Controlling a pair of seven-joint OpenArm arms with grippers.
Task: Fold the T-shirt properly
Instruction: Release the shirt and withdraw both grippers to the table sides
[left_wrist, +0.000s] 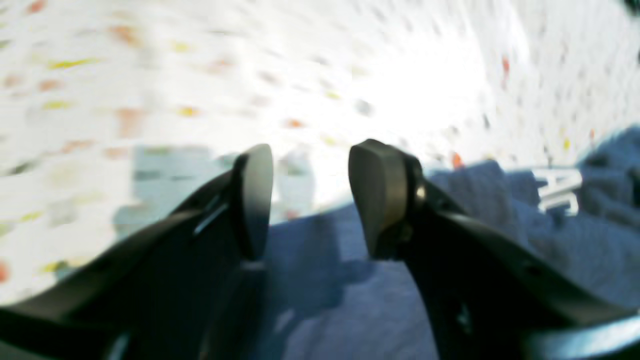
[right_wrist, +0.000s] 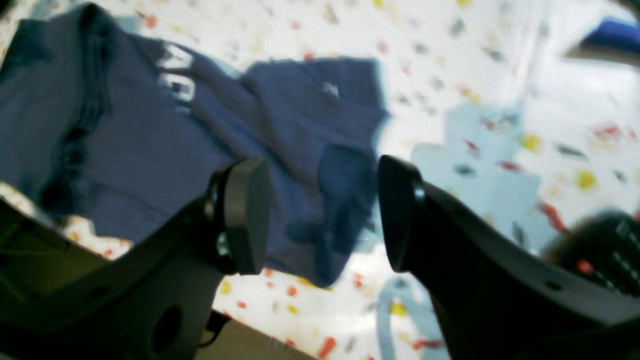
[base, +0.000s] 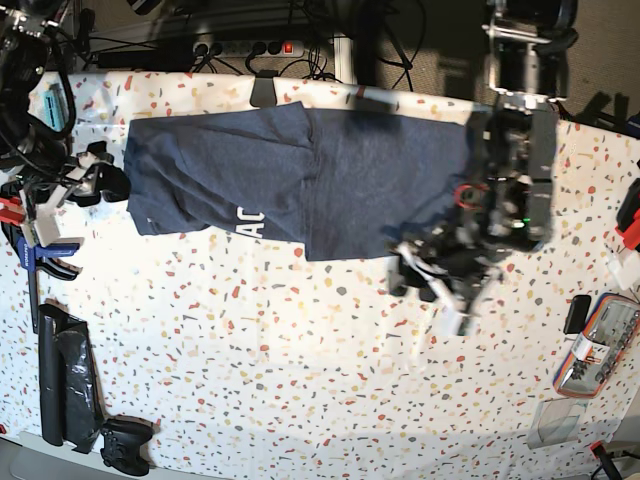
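Note:
The dark navy T-shirt (base: 300, 180) lies spread across the far part of the speckled table, partly folded over, with white letters (base: 247, 225) showing at its near edge. My left gripper (base: 425, 268) is open and empty, hovering over the shirt's near right edge. In the left wrist view the left gripper (left_wrist: 315, 200) has shirt cloth (left_wrist: 350, 300) below it and letters (left_wrist: 560, 190) to its right. My right gripper (base: 118, 188) is at the shirt's left end. In the right wrist view the right gripper (right_wrist: 322, 215) is open and empty above a shirt flap (right_wrist: 150, 140).
A black roll (base: 65, 385) and a game controller (base: 125, 445) lie at the near left. A blue clamp (base: 30, 250) sits at the left edge. A pouch (base: 600, 340) lies at the right. Cables and a power strip (base: 250, 47) run behind the table.

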